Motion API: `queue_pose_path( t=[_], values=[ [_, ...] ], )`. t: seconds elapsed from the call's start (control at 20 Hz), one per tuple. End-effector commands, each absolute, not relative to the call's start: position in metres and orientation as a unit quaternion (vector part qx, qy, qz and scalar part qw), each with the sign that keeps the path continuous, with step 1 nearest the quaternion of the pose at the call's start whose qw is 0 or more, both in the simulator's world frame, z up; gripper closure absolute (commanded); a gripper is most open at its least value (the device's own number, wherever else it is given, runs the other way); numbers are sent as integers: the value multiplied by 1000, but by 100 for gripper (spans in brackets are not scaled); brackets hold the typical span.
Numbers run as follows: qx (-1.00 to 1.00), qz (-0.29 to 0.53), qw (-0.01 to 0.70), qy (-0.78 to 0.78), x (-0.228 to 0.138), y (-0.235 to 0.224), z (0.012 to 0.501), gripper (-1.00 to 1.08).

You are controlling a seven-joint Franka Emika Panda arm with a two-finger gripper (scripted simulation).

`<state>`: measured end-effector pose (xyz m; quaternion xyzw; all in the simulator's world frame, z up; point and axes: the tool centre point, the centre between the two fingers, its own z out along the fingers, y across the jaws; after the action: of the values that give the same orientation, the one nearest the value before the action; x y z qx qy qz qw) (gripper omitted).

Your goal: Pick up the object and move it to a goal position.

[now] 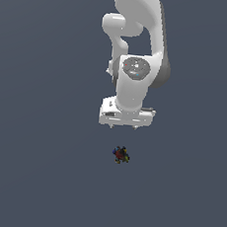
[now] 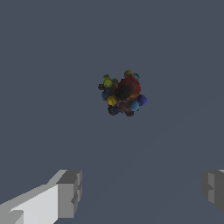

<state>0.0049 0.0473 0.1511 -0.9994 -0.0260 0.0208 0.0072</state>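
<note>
The object is a tiny dark lump speckled red, blue, yellow and green, lying alone on the flat grey surface. In the wrist view the object shows as a cluster of small coloured balls around a larger red one. My white gripper hangs from the arm a short way above the object in the exterior view, apart from it. Its two fingertips stand wide apart in the wrist view, with nothing between them. The gripper is open and the object lies beyond the fingers, not between them.
The white arm reaches down from the top of the exterior view. The grey surface is plain and uniform all around.
</note>
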Motion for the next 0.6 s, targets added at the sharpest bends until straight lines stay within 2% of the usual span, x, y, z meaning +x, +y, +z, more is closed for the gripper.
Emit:
queue_pose_path(
  t=[0.0, 0.55],
  values=[
    [-999, 19, 6, -40, 13, 48, 145, -92],
    [-991, 6, 1, -133, 62, 54, 100, -92]
  ],
)
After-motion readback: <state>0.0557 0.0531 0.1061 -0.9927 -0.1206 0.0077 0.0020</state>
